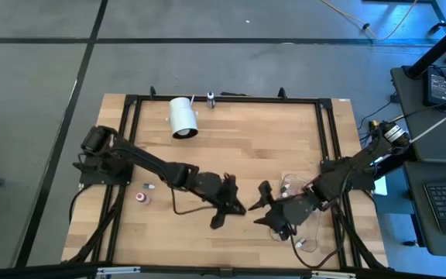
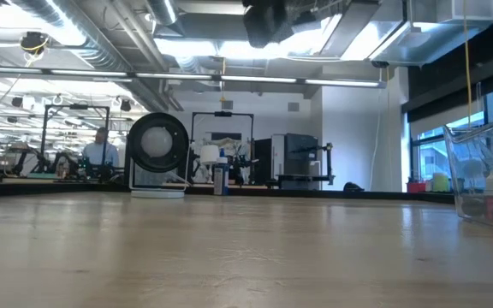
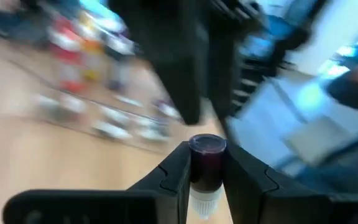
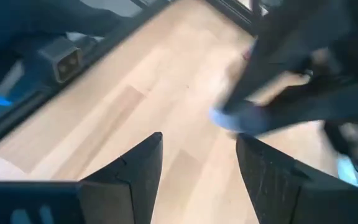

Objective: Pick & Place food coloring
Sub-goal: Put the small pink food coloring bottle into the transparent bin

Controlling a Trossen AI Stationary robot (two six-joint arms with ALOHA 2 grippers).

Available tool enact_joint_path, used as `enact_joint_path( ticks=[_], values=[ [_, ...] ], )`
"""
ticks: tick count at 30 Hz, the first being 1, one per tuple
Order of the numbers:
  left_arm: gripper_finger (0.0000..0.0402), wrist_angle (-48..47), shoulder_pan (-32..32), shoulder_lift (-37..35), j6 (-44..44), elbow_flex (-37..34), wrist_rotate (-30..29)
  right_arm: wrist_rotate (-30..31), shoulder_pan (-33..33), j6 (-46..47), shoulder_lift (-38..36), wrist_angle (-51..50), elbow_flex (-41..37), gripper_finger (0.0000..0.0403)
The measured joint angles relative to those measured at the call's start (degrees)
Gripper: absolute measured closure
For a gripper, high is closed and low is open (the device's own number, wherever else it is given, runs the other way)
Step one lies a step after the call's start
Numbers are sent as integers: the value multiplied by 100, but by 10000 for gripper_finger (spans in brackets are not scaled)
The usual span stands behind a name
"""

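My left gripper (image 1: 238, 200) hovers over the table's middle near the front, shut on one small food coloring bottle (image 3: 207, 163) with dark contents and a white cap. My right gripper (image 1: 259, 206) faces it from the right, close by. It is open, with nothing between its fingers (image 4: 199, 146). Two more little bottles (image 1: 142, 197) lie on the wood at the left. Others stand and lie in a clear box (image 1: 300, 226) at the right, blurred in the left wrist view (image 3: 73, 56). My left gripper pinches the bottle's dark body (image 3: 207, 168) between its two fingers, near their free ends. The bottle lies across the fingers, its flat bottom (image 3: 207, 144) pointing up and its white cap (image 3: 204, 202) down. It is lifted clear of the table.
A large white cylinder (image 1: 183, 117) lies on its side at the table's far edge and shows as a ring in the low view (image 2: 157, 145). The clear box (image 2: 486, 184) stands at the right. A black frame (image 1: 223, 98) runs round the tabletop. One person shows beyond the table.
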Motion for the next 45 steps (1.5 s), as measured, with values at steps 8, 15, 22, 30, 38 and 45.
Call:
enact_joint_path(
  ticks=[8,15,22,30,38,45],
  values=[
    [328,2552,-108,-307,1465,-810,-1185,1226,75,786,-29,-209,-2,197],
    [327,3320,37,-307,1629,-1211,-1215,2030,73,1123,-29,415,-4,197],
    [327,3554,7,-302,1847,-1214,-915,1755,22,1405,-31,798,-4,197],
    [327,3710,-24,-300,2108,-1214,-923,1403,-191,1501,-33,1119,-4,197],
    [325,3701,-24,-300,2119,-1214,-924,1078,-343,1509,-33,1243,-4,204],
    [325,3656,-24,-300,2119,-1214,-924,1034,-340,1502,-33,1259,-4,268]
  ],
)
